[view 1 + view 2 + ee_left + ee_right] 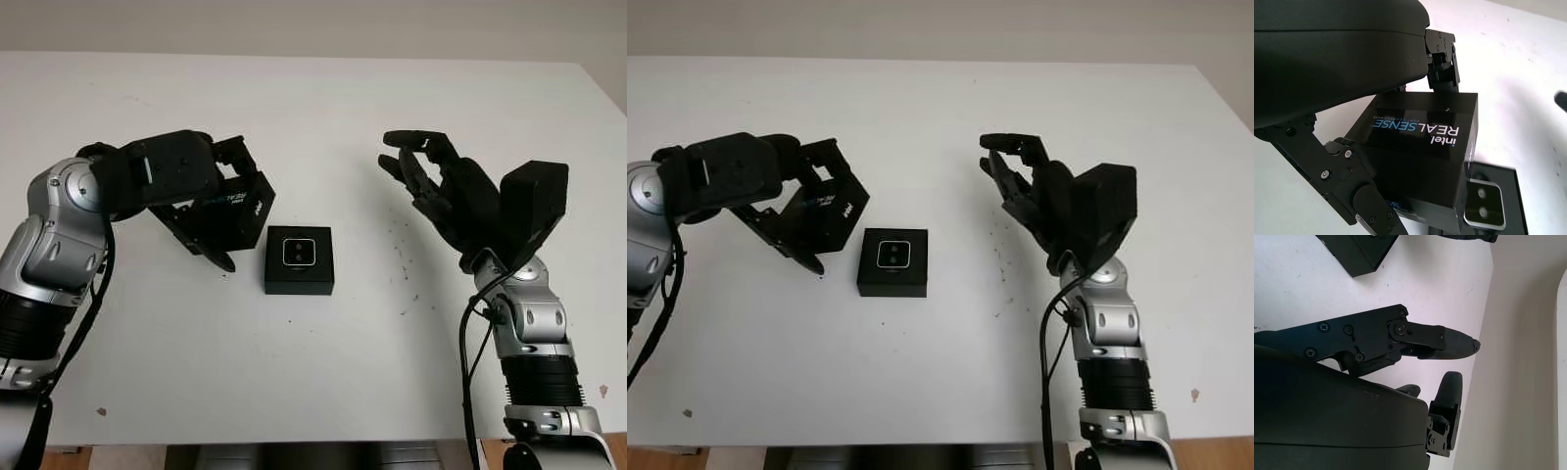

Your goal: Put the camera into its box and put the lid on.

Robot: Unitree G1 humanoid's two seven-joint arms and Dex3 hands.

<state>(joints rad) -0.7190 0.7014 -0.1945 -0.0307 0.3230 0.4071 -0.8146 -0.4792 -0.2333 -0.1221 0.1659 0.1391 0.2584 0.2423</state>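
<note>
The left hand [211, 201] gripped the glossy black cardboard lid [235, 211], tilted, just left of the square black box [299, 260] cradling the silver camera [299, 252] on the white table [323, 108]. The right hand [441, 191] hovered open, well apart.

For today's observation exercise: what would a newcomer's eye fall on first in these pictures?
The left hand grips the black Intel RealSense lid, tilted above the white table, left of the open box. The silver camera already sits in that box at the table's middle. The right hand is open, raised at the right.
</note>
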